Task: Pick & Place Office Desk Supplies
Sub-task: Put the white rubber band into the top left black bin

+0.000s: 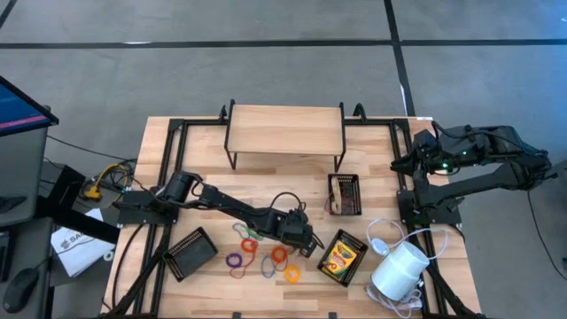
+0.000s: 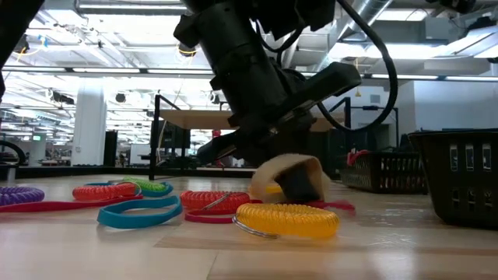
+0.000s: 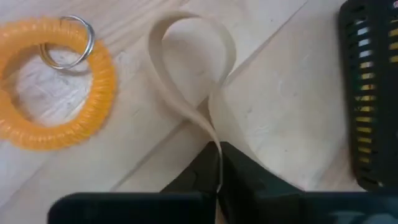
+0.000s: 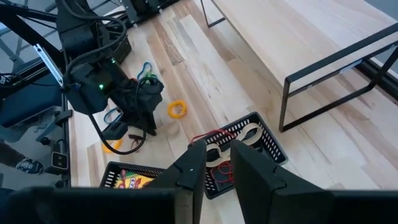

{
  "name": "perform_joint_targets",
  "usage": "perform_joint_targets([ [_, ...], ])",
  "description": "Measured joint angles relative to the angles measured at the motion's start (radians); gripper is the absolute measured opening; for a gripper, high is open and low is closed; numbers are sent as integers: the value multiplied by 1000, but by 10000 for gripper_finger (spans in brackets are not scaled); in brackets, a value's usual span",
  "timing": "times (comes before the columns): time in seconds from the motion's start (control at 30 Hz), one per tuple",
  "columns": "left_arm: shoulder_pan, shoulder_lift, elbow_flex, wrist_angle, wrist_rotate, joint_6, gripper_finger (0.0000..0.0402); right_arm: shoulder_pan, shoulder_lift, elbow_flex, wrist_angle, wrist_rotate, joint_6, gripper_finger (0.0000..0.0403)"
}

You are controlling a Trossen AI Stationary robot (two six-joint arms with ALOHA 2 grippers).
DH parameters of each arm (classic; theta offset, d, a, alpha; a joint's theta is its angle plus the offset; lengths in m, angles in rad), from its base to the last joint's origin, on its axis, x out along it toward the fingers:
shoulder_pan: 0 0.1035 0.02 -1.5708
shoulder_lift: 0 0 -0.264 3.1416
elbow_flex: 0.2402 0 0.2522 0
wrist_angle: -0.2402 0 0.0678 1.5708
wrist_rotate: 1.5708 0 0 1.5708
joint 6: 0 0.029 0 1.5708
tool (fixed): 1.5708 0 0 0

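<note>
The left gripper (image 1: 307,241) is low over the middle of the table (image 1: 372,168), its fingers (image 3: 249,180) pressed together on a flat beige rubber band (image 3: 193,68). The band is pinched at one end, so the rest of it bulges out in a loop ahead of the fingertips; in the low view the loop (image 2: 289,177) sits at table level, though whether it touches the wood is hard to say.

Just beside the band lies a yellow coiled wrist loop (image 3: 53,93) with a metal key ring (image 3: 67,40) on it. More coiled loops are scattered to the left arm's side of the gripper: an orange one (image 1: 279,254), a purple one (image 1: 234,261), a red one and a green one (image 2: 148,187), along with a flat blue rubber band.

On the other side of the gripper stands a black mesh tray (image 1: 343,257) holding a yellow-and-green crayon box (image 1: 341,255). A second mesh tray (image 1: 345,195) near the wooden shelf (image 1: 283,130) holds some bands, and a third (image 1: 190,252) lies near the left arm's base.

The right gripper (image 4: 211,168) hangs high at the table's right edge, its fingers a narrow gap apart with nothing between them. A white cylinder (image 1: 399,270) with a cord lies below it.
</note>
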Motion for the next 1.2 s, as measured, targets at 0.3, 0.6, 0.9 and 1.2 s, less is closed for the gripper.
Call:
perform_joint_targets([
  [0.3,16,-137,-10,59,-136,25,1,0,0,0,1,0,39,72],
  [0.6,93,-325,-4,192,-286,190,1,0,3,0,19,28,84,72],
  [0.9,153,-350,-5,462,-191,286,1,0,3,0,17,27,135,72],
  [1.2,179,-350,-3,862,-188,348,1,6,41,-1,64,22,115,72],
])
